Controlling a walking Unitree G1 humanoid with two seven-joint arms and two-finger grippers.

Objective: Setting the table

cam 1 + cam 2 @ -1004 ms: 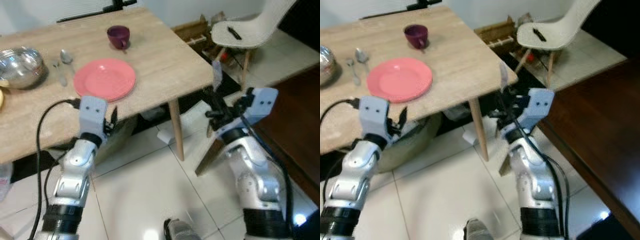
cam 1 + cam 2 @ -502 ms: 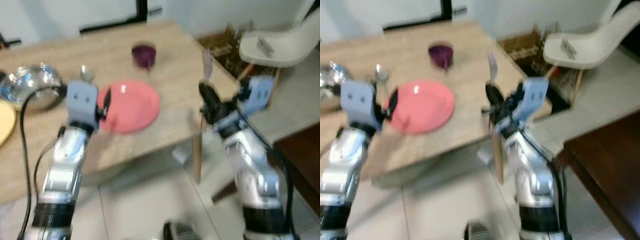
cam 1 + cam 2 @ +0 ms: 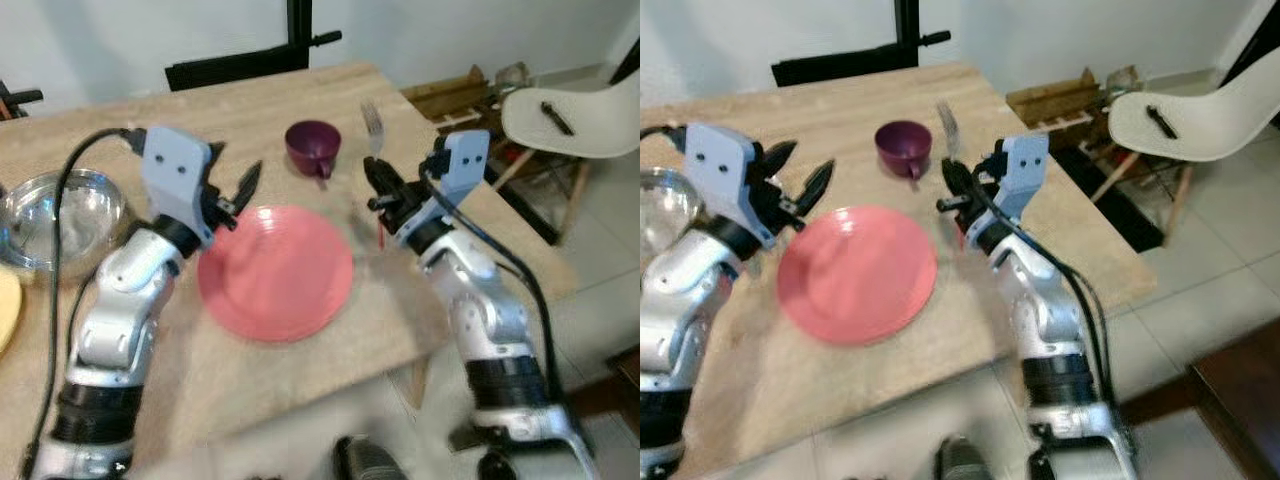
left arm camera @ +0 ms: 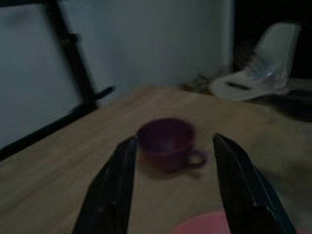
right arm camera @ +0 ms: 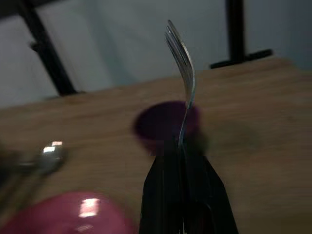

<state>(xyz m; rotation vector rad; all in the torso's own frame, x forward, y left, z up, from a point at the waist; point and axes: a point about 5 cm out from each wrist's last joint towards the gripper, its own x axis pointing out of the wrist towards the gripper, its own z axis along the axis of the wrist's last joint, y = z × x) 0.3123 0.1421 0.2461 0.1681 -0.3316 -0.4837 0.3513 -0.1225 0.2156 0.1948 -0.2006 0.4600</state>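
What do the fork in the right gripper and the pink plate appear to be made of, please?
The fork looks like polished metal: silvery, with bright glints along its tines. The pink plate has a smooth, even colour and faint sheen; plastic or glazed ceramic, I cannot tell which.

Counted: one table (image 3: 480, 215); one pink plate (image 3: 275, 272); one purple cup (image 3: 312, 146); one fork (image 5: 182, 53); one steel bowl (image 3: 55, 215); one white chair (image 3: 575, 110).

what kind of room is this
Most likely a dining area in a home: a light wooden table holds a round pink plate, a dark purple cup and a shiny metal bowl, with a white moulded chair beside it on a pale tiled floor.
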